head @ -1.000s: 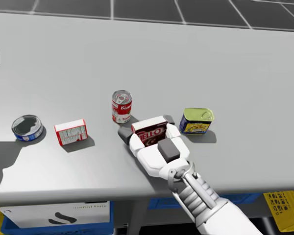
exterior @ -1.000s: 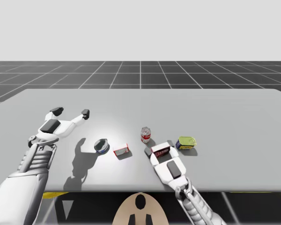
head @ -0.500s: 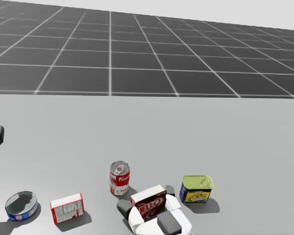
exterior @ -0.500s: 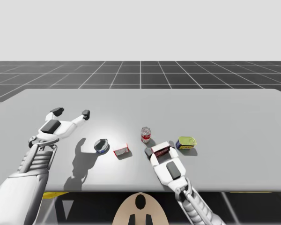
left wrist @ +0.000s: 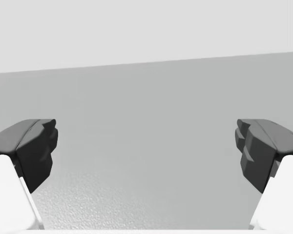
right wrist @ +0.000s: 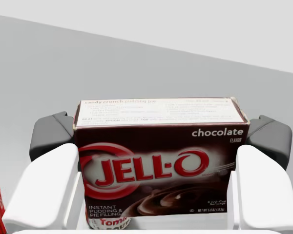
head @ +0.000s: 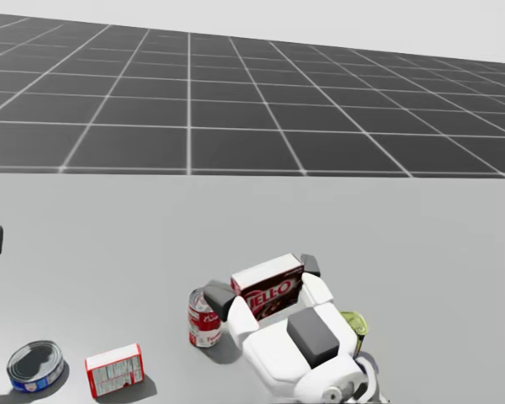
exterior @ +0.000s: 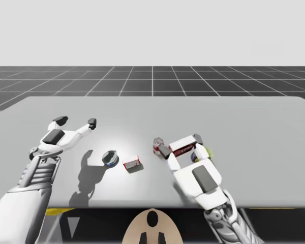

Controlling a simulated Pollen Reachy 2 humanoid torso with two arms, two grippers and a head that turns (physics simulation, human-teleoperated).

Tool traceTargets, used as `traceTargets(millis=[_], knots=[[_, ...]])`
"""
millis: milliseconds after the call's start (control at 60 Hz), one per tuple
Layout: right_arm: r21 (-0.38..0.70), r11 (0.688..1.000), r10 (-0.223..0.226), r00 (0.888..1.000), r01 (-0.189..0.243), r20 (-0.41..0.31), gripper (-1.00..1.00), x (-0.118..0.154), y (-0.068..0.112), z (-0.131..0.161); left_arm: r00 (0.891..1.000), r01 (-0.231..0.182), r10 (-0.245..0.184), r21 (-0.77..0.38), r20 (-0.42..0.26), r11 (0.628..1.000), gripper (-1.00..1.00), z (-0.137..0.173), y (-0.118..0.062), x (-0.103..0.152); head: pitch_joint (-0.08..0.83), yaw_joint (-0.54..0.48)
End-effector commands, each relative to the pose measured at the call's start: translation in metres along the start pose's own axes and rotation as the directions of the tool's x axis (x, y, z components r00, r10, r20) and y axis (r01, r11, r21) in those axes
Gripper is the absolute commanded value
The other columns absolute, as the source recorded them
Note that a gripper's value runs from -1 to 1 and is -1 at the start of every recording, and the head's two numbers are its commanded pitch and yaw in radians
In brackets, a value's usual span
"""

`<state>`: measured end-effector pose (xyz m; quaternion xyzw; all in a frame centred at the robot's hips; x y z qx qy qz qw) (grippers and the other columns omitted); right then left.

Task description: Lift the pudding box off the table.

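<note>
Clamping the rectangular dark-brown cardboard pudding box (right wrist: 158,156) by its two short ends, our right gripper (right wrist: 159,136) holds it in the air above the smooth matte grey table (exterior: 244,122), near a cylindrical red-and-white can (exterior: 156,143). Our left gripper (exterior: 76,121) hangs with its fingers spread wide. Half a second ago the box sat on the tabletop; it has since risen.

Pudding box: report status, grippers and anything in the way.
Right gripper shut on pudding box, off the table. Left gripper open, hovering apart. Red can, yellow can close beneath the hold.
</note>
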<state>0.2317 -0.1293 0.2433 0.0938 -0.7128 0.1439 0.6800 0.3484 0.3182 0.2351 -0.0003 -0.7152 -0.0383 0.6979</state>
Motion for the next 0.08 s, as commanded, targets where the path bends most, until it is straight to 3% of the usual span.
traceTargets(millis=[17, 83], knots=[[-0.034, 0.999, 0.045, 0.985, -0.040, 0.166, 1.00, 0.065, -0.014, -0.001, 1.000, -0.003, 0.003, 0.004, 0.001, 1.000, -1.00, 0.000, 0.001, 0.001, 0.369, -0.16], [-0.057, 0.997, 0.060, 0.973, -0.048, 0.223, 1.00, 0.087, -0.020, 0.003, 1.000, -0.004, 0.004, 0.005, 0.001, 1.000, -1.00, 0.000, 0.001, 0.001, 0.368, -0.16]])
